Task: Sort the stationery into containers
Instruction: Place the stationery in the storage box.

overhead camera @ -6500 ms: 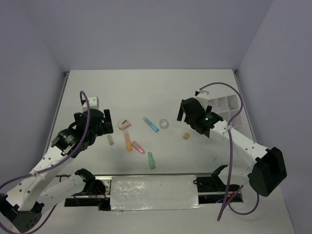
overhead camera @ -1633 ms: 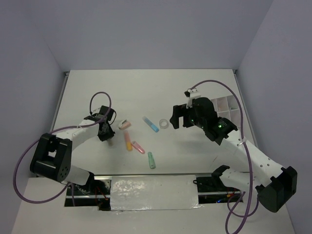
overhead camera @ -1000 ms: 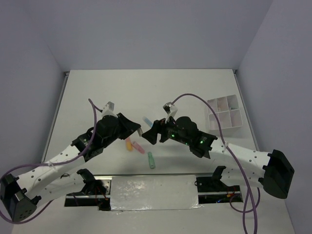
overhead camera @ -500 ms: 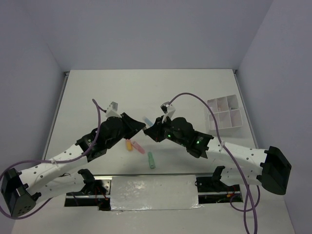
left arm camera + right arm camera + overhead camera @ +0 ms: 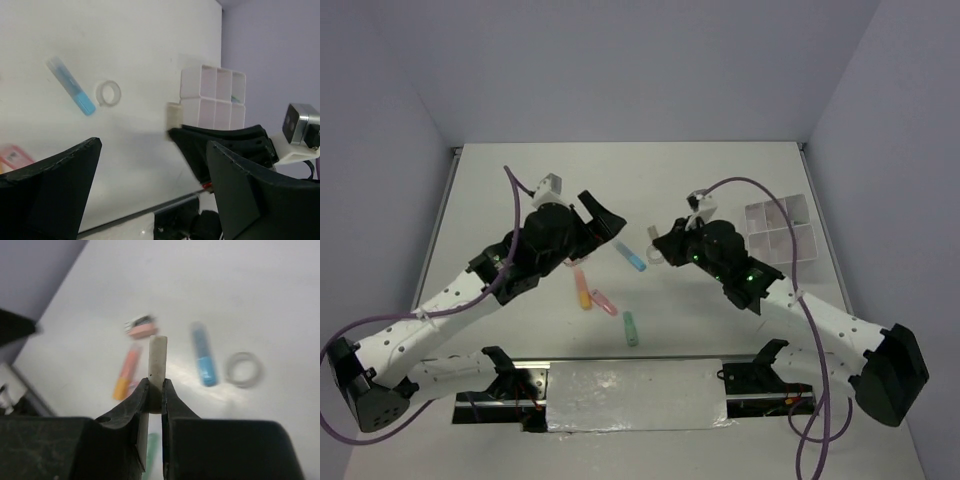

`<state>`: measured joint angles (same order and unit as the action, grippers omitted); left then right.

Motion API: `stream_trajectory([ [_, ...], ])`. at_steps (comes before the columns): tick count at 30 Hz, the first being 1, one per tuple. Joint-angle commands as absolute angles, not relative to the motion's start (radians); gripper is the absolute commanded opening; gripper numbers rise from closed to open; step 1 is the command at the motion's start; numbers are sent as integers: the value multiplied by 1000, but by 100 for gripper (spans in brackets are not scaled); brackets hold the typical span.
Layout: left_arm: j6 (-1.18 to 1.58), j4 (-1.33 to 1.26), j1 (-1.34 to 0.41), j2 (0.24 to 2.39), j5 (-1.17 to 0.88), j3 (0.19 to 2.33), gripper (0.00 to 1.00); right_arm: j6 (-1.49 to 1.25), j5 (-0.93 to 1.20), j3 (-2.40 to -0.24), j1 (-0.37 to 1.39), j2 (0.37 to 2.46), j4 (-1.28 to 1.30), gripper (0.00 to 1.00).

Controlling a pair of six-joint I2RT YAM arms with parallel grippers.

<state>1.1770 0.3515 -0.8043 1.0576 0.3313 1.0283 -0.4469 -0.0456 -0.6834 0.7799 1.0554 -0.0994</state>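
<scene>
The white table (image 5: pixel 620 180) carries everything, and the two arms reach in over its middle from the near edge. The left gripper (image 5: pixel 603 222) hangs above the surface with its black fingers (image 5: pixel 55 190) spread wide and nothing between them. It faces the right gripper (image 5: pixel 657 240), which sits just across from it. The white divided tray (image 5: pixel 216 90) stands at the table's right side, well apart from both grippers, and something small and greenish shows in one far compartment. On the bare table lie a blue marker (image 5: pixel 204 360), an orange marker (image 5: pixel 126 372), a pink marker (image 5: pixel 604 301) and a green marker (image 5: pixel 631 328), with a small pink piece (image 5: pixel 141 327) near the orange one. The clear tape ring (image 5: pixel 243 369) lies just beside the blue marker, not touching it. The pale beige eraser (image 5: pixel 157 365) is clamped between the right gripper's two fingers, which are pressed flat against its sides. Its upper end sticks out past the fingertips, and it is held in the air above the blue marker and the ring, clear of the table.
</scene>
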Motion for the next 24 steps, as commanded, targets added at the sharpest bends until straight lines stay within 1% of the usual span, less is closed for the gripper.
stream_trajectory([
  [1,1072,558,-686,1063,362,1143,99,-336,-92,-702,628,991,50,0],
  [3,995,600,-622,1055,334,1166,99,-257,-217,-792,531,1026,221,0],
  [6,863,684,-607,1058,322,1198,99,-161,-390,-905,447,1122,357,0],
  [8,819,779,-607,1071,322,1212,99,-68,-446,-945,375,1167,379,0],
  [11,705,825,-607,1048,321,1187,99,89,-494,-982,299,1222,341,0],
  [13,646,825,-609,1011,311,1132,99,187,-489,-996,237,1246,315,0],
  [15,592,825,-607,983,324,1070,99,270,-425,-1015,195,1279,281,0],
  [16,580,819,-609,954,339,1046,99,279,-396,-1032,157,1299,285,0],
  [20,580,752,-609,896,336,928,99,275,-390,-1158,89,1432,382,0],
  [22,563,736,-611,870,301,928,99,262,-373,-1164,68,1453,387,0],
  [24,569,721,-609,848,324,913,99,246,-371,-1163,54,1480,382,0],
])
